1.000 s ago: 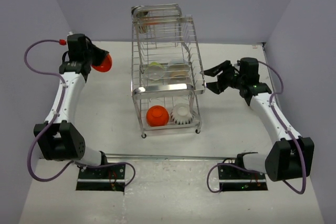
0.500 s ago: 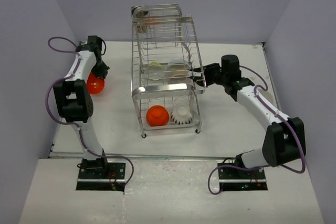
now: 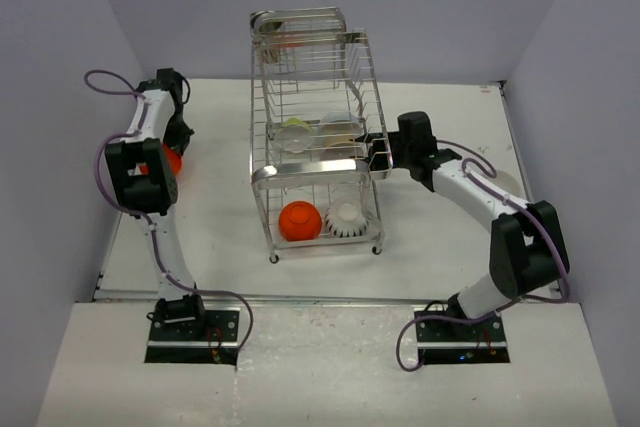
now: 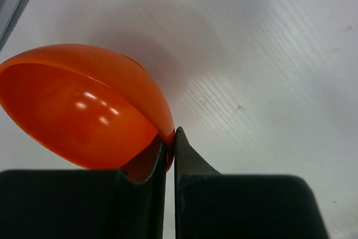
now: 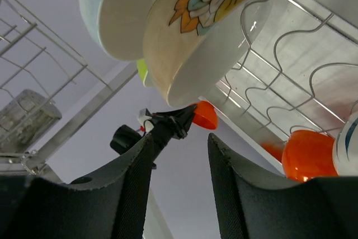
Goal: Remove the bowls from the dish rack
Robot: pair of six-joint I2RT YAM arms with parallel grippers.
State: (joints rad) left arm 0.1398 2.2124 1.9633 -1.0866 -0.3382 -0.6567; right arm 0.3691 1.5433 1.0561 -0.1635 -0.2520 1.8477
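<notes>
The dish rack (image 3: pixel 315 127) is standing in the middle of the tabletop (image 3: pixel 215 217), nearer the far edge than the near one, and you are seeing five bowls in it. On the lower tier a rack orange bowl (image 3: pixel 299 220) and a ribbed white bowl (image 3: pixel 345 217) are sitting side by side, the orange one on the left. On the tier above, a plain white bowl (image 3: pixel 294 134), a cream bowl (image 3: pixel 341 132) and a green bowl are leaning on edge among the wires. In your right wrist view the cream bowl (image 5: pixel 201 43) is showing a painted leaf pattern on its outside and is resting close against the white one.

Your right end effector (image 5: pixel 182 138) is reaching in at the rack's right side, level with the upper bowls. Its fingers (image 5: pixel 134 183) are standing apart just under the cream bowl, with nothing between them and not touching it.

Your left end effector (image 4: pixel 172 138) is working well away from the rack, near the left edge toward the far-left corner. It is pinching the rim of the held orange bowl (image 4: pixel 84 110), which is tilting with its mouth turned toward the wrist camera, low over bare tabletop. Whether that bowl is touching the surface, you cannot tell; from above, the arm is hiding most of it.
</notes>
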